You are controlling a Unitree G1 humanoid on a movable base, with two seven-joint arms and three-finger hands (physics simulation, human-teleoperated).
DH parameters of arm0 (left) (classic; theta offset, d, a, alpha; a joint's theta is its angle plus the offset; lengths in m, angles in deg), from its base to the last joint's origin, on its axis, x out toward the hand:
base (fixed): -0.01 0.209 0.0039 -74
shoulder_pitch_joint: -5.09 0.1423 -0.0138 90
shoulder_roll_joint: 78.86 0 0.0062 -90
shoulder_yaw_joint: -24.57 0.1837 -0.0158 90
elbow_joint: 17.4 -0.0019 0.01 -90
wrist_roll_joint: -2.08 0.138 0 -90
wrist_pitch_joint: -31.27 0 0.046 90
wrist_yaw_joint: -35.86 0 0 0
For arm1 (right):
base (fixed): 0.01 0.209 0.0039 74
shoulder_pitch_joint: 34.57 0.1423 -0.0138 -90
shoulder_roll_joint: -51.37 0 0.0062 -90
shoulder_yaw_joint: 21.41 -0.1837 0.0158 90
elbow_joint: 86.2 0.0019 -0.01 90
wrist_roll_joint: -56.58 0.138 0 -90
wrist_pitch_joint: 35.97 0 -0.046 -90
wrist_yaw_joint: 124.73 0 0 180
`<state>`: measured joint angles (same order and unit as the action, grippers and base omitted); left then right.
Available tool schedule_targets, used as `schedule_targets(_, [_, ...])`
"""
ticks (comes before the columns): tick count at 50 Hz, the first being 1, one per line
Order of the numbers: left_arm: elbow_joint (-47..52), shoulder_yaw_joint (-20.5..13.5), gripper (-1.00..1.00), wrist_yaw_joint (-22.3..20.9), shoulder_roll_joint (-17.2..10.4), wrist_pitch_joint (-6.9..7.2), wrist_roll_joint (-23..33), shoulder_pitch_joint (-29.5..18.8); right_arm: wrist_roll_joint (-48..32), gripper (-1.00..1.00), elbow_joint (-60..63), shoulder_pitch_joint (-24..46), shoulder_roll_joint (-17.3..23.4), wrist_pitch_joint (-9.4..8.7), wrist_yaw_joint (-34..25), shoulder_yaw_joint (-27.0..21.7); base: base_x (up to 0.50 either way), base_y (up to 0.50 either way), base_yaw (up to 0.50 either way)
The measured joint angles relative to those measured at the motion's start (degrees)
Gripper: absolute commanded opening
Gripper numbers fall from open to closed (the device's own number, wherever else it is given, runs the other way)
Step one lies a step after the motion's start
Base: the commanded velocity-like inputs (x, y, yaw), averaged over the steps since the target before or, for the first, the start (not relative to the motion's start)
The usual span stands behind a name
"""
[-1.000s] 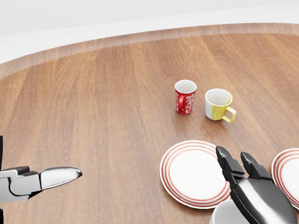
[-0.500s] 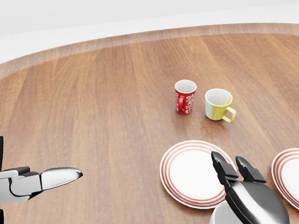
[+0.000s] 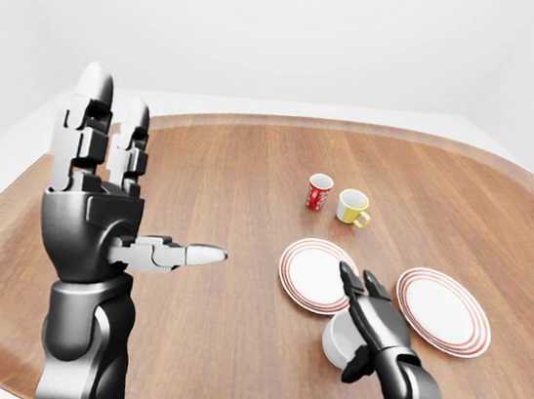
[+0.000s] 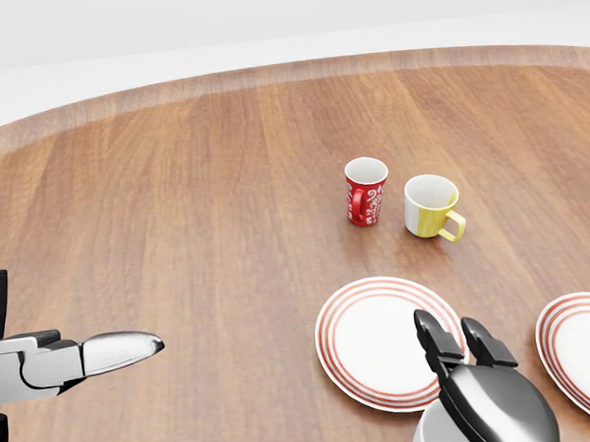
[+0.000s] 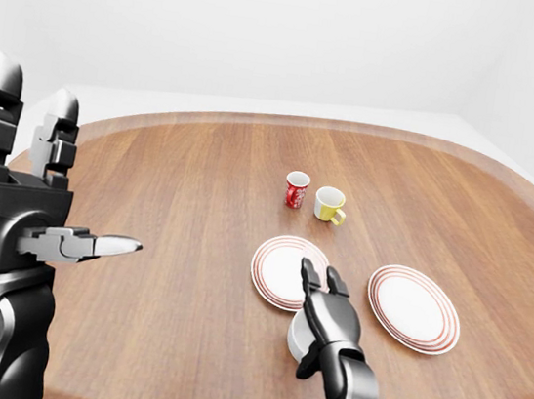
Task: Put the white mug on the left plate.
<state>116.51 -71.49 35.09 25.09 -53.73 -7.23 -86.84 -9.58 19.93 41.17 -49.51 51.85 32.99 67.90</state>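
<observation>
The white mug (image 3: 334, 337) stands on the table just below the left plate (image 3: 311, 274), a white plate with red rings. My right hand (image 3: 355, 314) lies over the mug's top and right side and hides much of it. Its fingers (image 4: 438, 340) are stretched out straight toward the plate's right side, and the thumb hangs down the mug's near side, so the hand is open. In the head view only the mug's rim (image 4: 426, 435) shows at the bottom edge. My left hand (image 3: 117, 140) is raised at the left, open, with the thumb pointing right.
A second ringed plate (image 3: 442, 311) lies to the right of the first. A red patterned mug (image 4: 365, 191) and a yellow-and-white mug (image 4: 430, 207) stand above the plates. The round wooden table (image 3: 229, 185) stretches wide to the left.
My right hand has drawn back down and slightly left in the head view, its fingertips now at the left plate's right side. The mug and left hand have not moved.
</observation>
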Motion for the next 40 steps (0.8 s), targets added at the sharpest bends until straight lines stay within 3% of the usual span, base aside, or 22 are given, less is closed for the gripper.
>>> schedule_targets(40, [-0.2,0.1,0.90,0.0,0.0,0.00,0.2,-0.1,-4.0,1.00,-3.8,0.3,0.7,1.02,3.2,1.6,0.00,0.00,0.00])
